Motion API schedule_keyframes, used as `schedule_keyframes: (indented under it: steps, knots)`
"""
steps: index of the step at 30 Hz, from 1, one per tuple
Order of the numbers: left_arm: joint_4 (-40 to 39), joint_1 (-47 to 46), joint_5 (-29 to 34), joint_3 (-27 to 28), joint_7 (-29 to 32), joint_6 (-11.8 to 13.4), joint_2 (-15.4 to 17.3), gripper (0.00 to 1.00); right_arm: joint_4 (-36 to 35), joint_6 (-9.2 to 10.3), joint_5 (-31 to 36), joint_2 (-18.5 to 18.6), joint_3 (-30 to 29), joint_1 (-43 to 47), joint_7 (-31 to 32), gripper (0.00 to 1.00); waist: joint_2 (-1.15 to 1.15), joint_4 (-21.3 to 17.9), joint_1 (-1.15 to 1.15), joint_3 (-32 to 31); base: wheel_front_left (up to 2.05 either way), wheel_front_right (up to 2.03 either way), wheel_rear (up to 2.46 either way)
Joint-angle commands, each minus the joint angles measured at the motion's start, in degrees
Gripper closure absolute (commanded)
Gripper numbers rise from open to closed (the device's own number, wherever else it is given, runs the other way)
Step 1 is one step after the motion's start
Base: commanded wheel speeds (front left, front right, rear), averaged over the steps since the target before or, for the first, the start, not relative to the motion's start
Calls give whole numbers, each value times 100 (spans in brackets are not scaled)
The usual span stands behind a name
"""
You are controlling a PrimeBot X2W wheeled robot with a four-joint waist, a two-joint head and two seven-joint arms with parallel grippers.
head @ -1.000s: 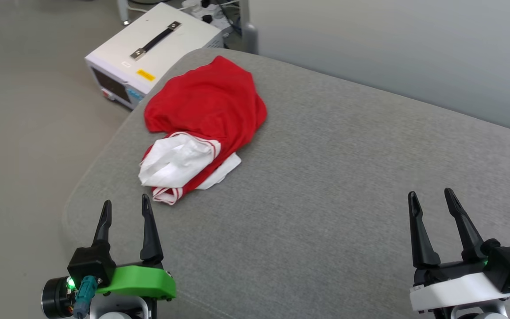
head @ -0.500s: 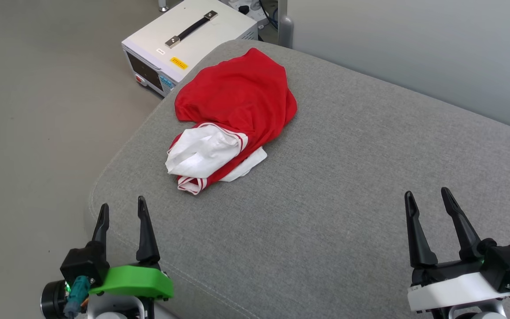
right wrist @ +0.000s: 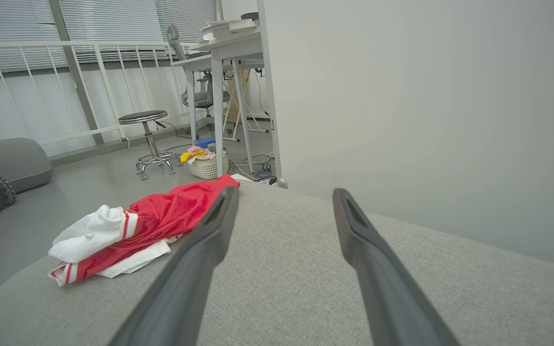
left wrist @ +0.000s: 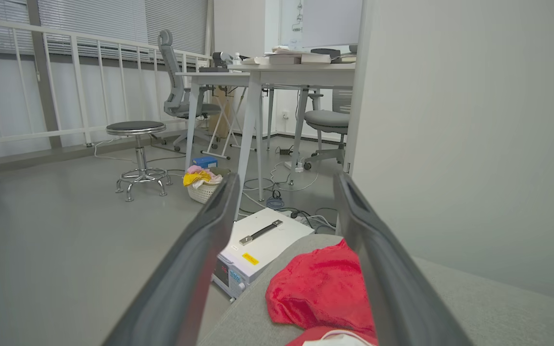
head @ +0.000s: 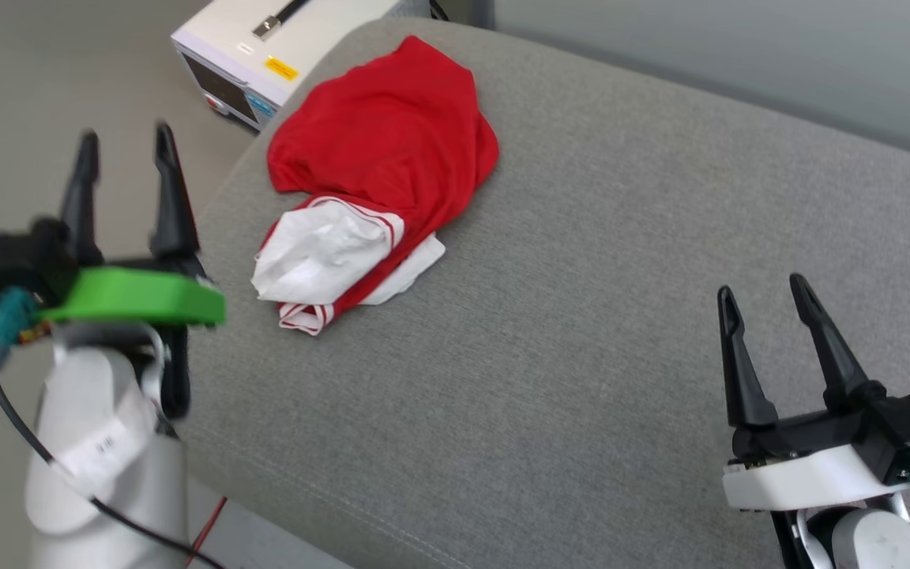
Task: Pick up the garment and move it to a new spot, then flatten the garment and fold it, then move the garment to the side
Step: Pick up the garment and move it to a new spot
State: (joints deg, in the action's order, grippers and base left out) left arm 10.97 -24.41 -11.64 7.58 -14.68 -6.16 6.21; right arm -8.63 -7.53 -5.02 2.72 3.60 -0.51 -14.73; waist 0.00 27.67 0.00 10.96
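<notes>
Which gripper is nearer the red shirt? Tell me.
Left. The left gripper stands open just left of the garment; the right gripper stands open far off to its right.

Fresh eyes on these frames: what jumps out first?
The crumpled red garment with white sleeves, lying in a heap near the far left corner of the grey cushion. Next, the two open hands: the left hand with its green mount, beside the cushion's left edge, and the right hand low at the right over bare cushion. Neither touches the garment.
</notes>
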Motion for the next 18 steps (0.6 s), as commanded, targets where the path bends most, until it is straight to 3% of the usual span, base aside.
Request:
schedule_keyframes:
  steps: [1,6,10,18]
  knots:
    - [126,-355,-60,30,-32,-60,104,0,-77,4,77,16,1,-151,-27,0,0,-344,0,479,0,0,0]
    - [801,-1327,-344,-228,-32,-126,607,0,-256,4,279,16,46,-429,-27,0,0,-597,0,972,0,0,0]
    - [1380,-2068,-1034,-1036,389,-130,1172,0,-398,4,415,16,59,-607,-27,0,0,-732,0,1291,0,0,0]
    - [1975,-3191,-2769,-2641,2887,-132,2088,0,-643,4,581,65,34,-884,-27,0,0,-869,0,1781,0,0,0]
